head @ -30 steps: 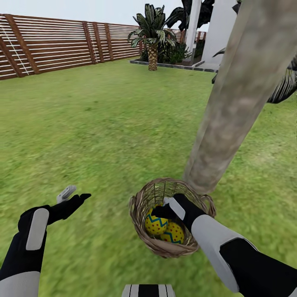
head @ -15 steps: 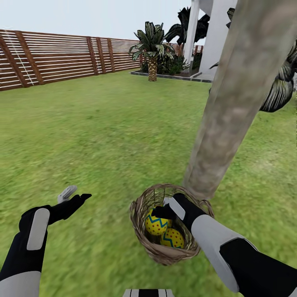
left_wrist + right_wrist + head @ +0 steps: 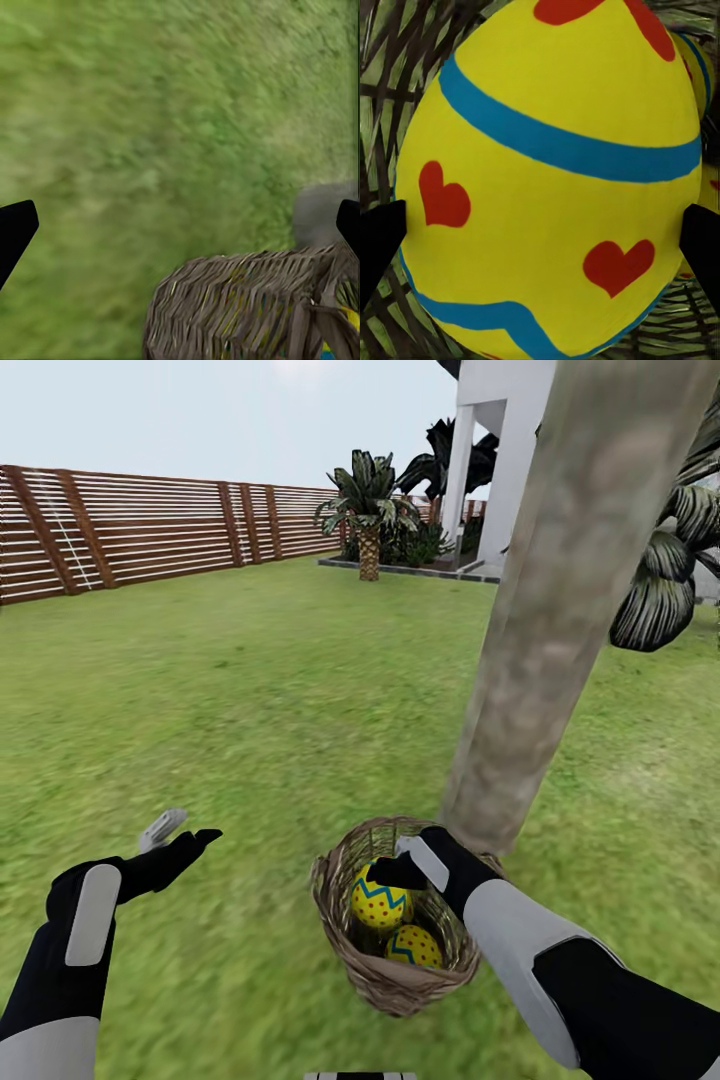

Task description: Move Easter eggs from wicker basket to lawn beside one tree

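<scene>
the left gripper (image 3: 172, 836) hovers over the lawn (image 3: 230, 690), fingers spread wide on nothing. moving right, the wicker basket (image 3: 392, 975) sits on the grass against the foot of the tree (image 3: 560, 610), mouth tilted toward the camera. the right gripper (image 3: 400, 865) reaches inside with an easter egg (image 3: 555, 180) between its fingers, long axis roughly upright in the wrist view; whether they clamp it, i cannot tell. a second egg (image 3: 413, 948) lies below. fence (image 3: 150, 530) and palm (image 3: 370, 510) stand far back. the camera has tilted up since before, and the basket shows lower against the trunk.
</scene>
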